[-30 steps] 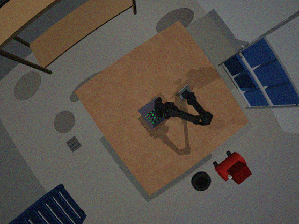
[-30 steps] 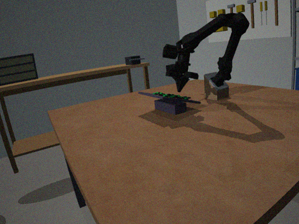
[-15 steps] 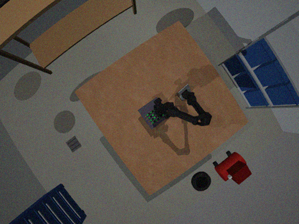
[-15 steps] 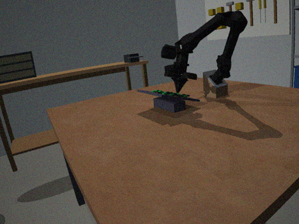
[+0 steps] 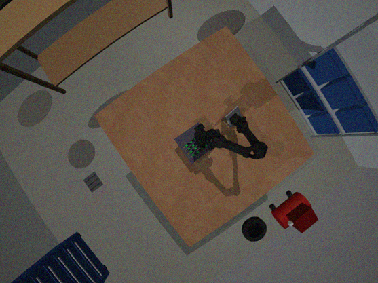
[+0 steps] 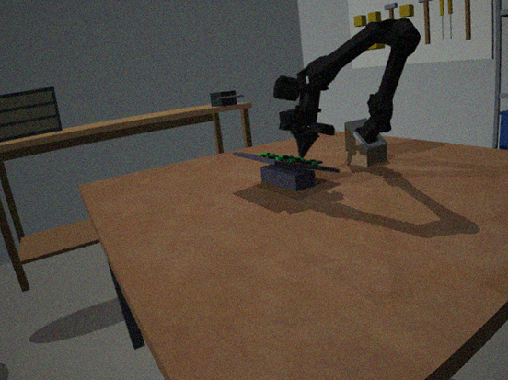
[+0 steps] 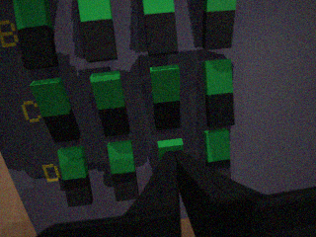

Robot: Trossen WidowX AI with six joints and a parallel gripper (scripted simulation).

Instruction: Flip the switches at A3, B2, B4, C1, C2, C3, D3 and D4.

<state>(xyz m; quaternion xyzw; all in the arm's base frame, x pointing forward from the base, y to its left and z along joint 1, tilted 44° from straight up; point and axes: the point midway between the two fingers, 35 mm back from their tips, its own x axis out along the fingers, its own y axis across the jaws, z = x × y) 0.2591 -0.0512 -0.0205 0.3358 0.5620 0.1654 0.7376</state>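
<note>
Switch panel: on the tabletop, near the arm's base | hand: narrow, nothing gripped, fingertips down at switch D3 | D4: just right of fingertips

1 robot arm on tbl, 1 switch panel on tbl, 1 trash can beside tbl, 1 red shop vac beside tbl, 1 wooden workbench near tbl

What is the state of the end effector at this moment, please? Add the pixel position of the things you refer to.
End effector (image 5: 201,141) (image 6: 302,157) (image 7: 173,158): closed, holding nothing, its tips down at the D3 switch (image 7: 170,143); whether they touch it, I cannot tell.
</note>
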